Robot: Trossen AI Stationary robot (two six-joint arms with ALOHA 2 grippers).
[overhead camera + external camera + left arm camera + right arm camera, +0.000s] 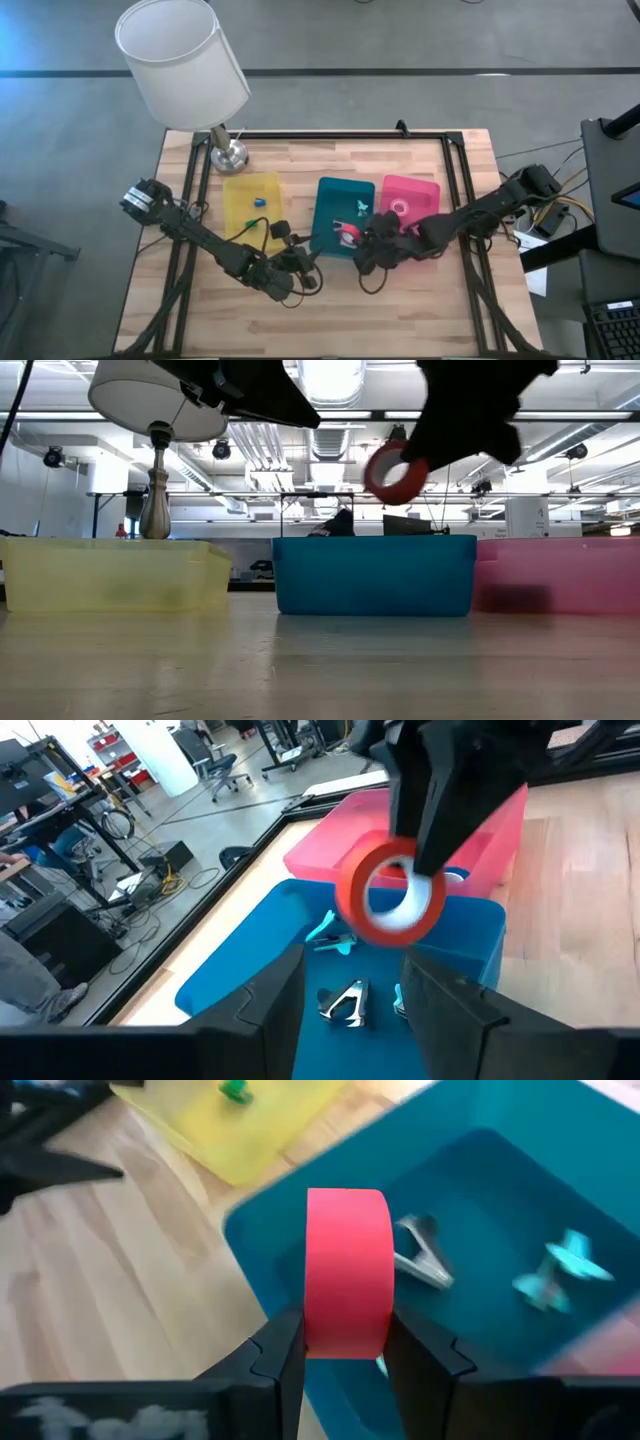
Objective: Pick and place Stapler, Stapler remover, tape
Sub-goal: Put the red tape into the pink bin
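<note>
High view: the right end effector (352, 238) hangs over the blue tray (330, 192), the left end effector (308, 266) beside that tray, fingers apart. Low view: the red tape roll (393, 472) hangs above the blue tray. Right wrist view: fingers (283, 1348) clamp the roll.

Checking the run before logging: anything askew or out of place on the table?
Nothing stands out. The right gripper holds a red tape roll on edge above the blue plastic tray, which holds metal staple removers. The yellow tray and pink tray sit level in a row.
</note>
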